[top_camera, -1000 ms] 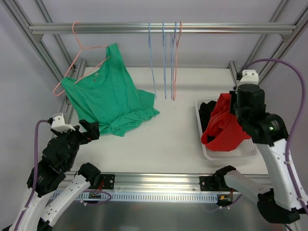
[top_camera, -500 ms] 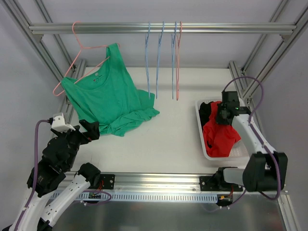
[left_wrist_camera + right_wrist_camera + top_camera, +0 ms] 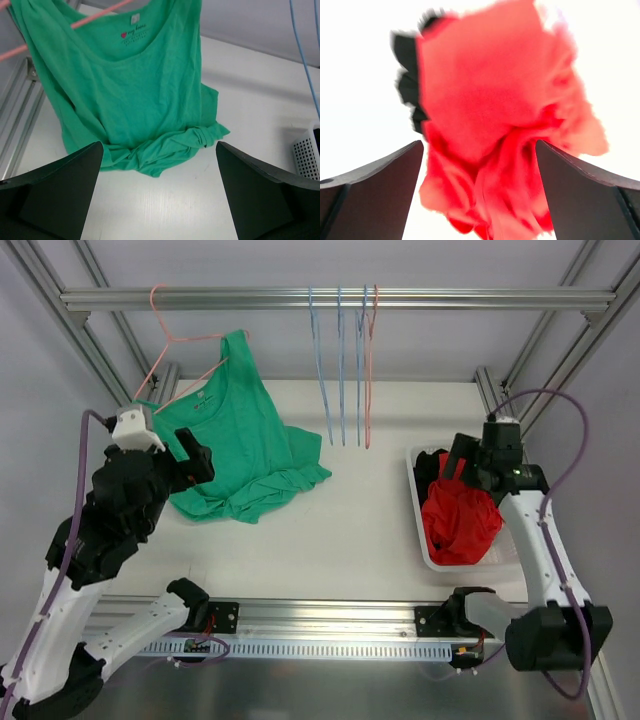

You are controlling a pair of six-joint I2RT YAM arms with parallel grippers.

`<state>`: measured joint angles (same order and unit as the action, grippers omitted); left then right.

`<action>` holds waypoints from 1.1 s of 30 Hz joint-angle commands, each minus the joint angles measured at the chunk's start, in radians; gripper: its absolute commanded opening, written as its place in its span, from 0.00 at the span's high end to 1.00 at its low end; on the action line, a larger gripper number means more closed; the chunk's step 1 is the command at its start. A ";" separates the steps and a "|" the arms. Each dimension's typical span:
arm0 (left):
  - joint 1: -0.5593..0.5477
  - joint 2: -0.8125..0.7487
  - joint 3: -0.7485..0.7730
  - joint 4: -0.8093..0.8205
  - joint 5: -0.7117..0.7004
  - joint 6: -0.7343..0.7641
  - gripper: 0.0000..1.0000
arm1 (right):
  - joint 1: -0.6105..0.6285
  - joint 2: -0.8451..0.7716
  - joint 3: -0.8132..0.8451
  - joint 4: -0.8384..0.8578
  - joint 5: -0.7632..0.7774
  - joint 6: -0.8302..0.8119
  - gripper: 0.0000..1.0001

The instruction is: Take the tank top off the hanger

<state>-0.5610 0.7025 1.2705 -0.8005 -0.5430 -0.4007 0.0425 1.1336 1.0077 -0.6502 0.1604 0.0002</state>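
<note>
A green tank top hangs by both straps on a pink hanger at the back left, and its lower half is bunched on the table. In the left wrist view the tank top fills the upper middle, with the hanger's pink wire across its neckline. My left gripper is open at the garment's left side, and its gap faces the crumpled hem with nothing between the fingers. My right gripper is open over a red garment, well away from the tank top.
A white basket at the right holds the red garment and a black one. Bare blue hangers and a pink one hang from the rail at the middle. Frame posts stand at both back corners.
My left arm rose and swung forward to the tank top's left side. My right gripper opened and let go of the red garment, which now lies in the basket.
</note>
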 commanded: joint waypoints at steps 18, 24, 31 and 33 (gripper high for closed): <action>0.708 0.693 0.826 -0.106 0.628 0.281 0.01 | -0.006 -0.575 -0.108 0.179 -1.004 0.076 0.00; 0.717 0.824 0.914 -0.089 0.853 0.352 0.01 | 0.003 -0.614 -0.129 0.219 -1.110 0.073 0.01; 0.717 0.890 0.918 -0.055 0.874 0.338 0.27 | 0.008 -0.666 -0.092 0.219 -1.164 0.093 0.00; 0.717 0.882 0.906 -0.057 0.905 0.320 0.41 | 0.008 -0.681 -0.086 0.219 -1.167 0.093 0.00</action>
<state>0.1459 1.6016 2.1445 -0.8944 0.2768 -0.0853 0.0448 0.4755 0.8719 -0.4816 -0.9390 0.0742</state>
